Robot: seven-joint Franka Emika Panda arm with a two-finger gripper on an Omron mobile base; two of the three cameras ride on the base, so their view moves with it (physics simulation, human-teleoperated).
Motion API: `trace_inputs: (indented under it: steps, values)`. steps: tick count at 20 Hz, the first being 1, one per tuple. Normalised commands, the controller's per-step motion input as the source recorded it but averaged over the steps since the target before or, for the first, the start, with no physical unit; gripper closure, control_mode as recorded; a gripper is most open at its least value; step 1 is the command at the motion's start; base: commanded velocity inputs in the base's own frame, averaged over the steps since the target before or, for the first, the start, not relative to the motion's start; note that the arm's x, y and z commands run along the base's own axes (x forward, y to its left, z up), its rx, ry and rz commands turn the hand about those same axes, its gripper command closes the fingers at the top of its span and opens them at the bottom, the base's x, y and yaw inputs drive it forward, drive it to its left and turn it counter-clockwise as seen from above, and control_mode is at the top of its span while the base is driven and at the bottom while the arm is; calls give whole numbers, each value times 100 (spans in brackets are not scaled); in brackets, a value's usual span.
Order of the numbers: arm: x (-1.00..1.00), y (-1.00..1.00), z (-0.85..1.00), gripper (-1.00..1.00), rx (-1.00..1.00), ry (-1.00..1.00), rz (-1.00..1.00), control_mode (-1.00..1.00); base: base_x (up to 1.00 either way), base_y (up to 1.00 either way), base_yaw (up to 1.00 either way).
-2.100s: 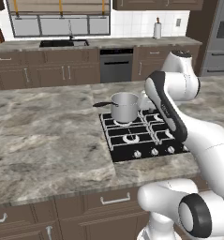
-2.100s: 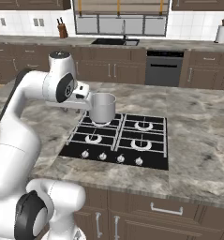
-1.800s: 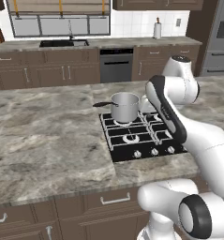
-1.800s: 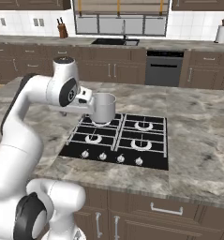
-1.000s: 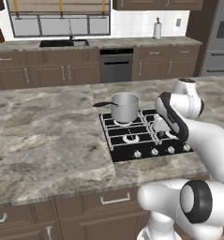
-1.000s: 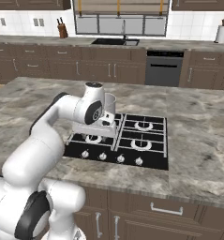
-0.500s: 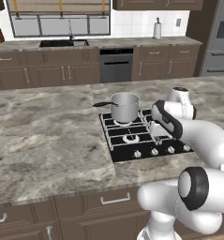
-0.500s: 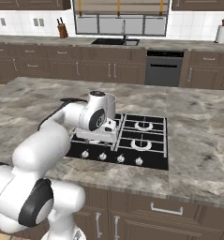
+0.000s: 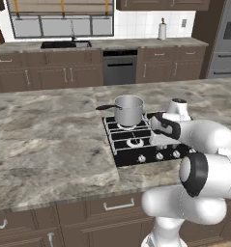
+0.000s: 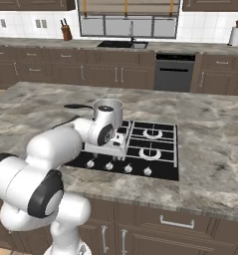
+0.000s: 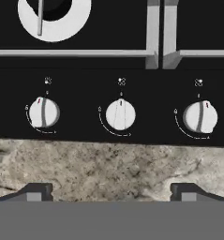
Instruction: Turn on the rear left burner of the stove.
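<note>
With our pincer (image 11: 111,191) spread above the stove (image 11: 108,70), we should centre on the correct knob (image 11: 120,114) before closing.

Even, flat rendered light, soft shadows, no glare, slightly coarse detail.

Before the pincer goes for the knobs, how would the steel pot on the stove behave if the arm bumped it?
The pot looks squat and wide-based, so it would probably slide rather than tip. It stands on the grate bars of the stove, which may catch it a little. Its long handle sticks out sideways; a knock there would likely spin it.
</note>
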Motion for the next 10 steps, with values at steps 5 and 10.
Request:
trace_inputs:
  steps: [5,10]
  values:
    - [27,0,-29,-100,0,7,0,-100,0,0,0]
    - [24,0,-33,-100,0,7,0,-100,0,0,0]
